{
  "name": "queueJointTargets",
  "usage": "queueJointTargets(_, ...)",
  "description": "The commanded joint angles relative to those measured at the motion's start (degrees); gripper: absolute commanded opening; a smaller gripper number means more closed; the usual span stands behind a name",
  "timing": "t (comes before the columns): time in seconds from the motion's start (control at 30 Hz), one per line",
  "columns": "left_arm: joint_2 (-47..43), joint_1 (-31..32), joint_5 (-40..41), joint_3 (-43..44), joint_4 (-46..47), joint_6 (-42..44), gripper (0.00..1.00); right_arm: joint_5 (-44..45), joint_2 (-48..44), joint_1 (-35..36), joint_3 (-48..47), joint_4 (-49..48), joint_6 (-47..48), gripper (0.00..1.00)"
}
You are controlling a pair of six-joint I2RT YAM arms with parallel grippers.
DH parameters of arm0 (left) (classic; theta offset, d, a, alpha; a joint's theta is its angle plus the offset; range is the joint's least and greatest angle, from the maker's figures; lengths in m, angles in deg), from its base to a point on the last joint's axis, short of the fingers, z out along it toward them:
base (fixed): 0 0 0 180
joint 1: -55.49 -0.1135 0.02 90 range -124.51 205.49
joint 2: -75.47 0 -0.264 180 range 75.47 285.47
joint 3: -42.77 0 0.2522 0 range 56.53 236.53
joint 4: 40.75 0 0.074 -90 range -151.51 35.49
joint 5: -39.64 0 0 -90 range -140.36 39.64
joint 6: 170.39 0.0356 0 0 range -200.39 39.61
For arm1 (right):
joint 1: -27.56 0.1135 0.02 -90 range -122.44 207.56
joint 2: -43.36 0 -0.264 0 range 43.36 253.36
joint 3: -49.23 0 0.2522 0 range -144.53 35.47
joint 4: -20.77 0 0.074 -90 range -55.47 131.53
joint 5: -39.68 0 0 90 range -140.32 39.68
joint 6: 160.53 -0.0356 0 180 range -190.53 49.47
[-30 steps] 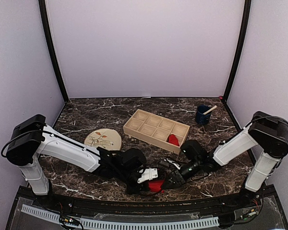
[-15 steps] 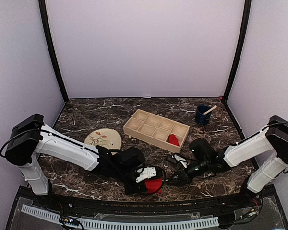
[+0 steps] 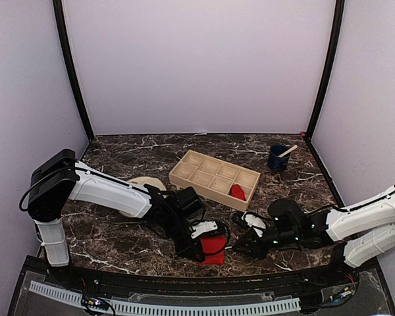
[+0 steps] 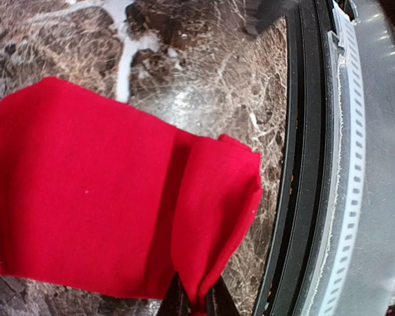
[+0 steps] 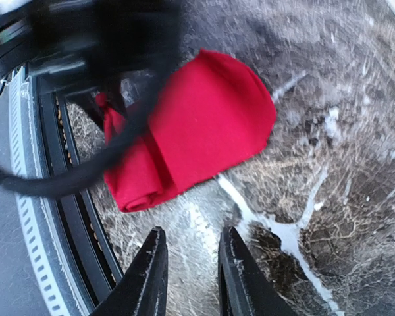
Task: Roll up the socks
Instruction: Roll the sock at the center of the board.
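Red sock (image 3: pixel 214 248) by near edge of surface (image 3: pixel 118 164), partly folded | left fingers (image 3: pixel 202 249) pinched shut on its folded end | right fingers (image 3: pixel 242 248) slightly apart, empty, near it

Bare surface (image 5: pixel 303 197) is lying free between the red sock (image 5: pixel 204 125) and the right end effector (image 5: pixel 192 237); the black front rail (image 5: pixel 72 210) and left end effector (image 4: pixel 197 304) are crowding the sock.

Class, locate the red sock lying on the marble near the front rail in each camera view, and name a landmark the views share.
Top external: red sock, bottom centre.
Left wrist: fills left and centre.
Right wrist: upper middle.
Shared landmark: black front rail.
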Motion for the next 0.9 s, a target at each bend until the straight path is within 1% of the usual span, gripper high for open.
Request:
queueJointTargets(0.0,2.5,-2.3,-7.2,1.6,-5.9,-1.0,0.00,8.4,-1.8,4.7,0.7,-0.7,2.4,0.26)
queueJointTargets(0.23,5.4,-3.0,-10.8,2.9,-7.8,-1.1,0.00,13.7,0.3,11.3,-1.6,-0.8,5.5,0.27)
queueJointTargets(0.4,6.4,-3.4,-12.2,3.3,-8.5,-0.7,0.00,14.7,3.6,14.2,-4.5,-0.9,7.4,0.29)
queueJointTargets(0.57,7.1,-3.6,-12.4,3.8,-9.2,-0.2,0.00,14.4,7.5,16.0,-7.3,-0.4,9.0,0.32)
queueJointTargets(0.8,7.5,-3.9,-12.4,3.8,-9.5,0.3,0.00,12.8,10.2,16.7,-9.1,-0.2,9.6,0.35)
queueJointTargets(0.87,7.7,-3.9,-14.2,3.8,-9.4,0.4,0.00,12.7,10.8,16.9,-9.2,0.0,9.7,0.36)
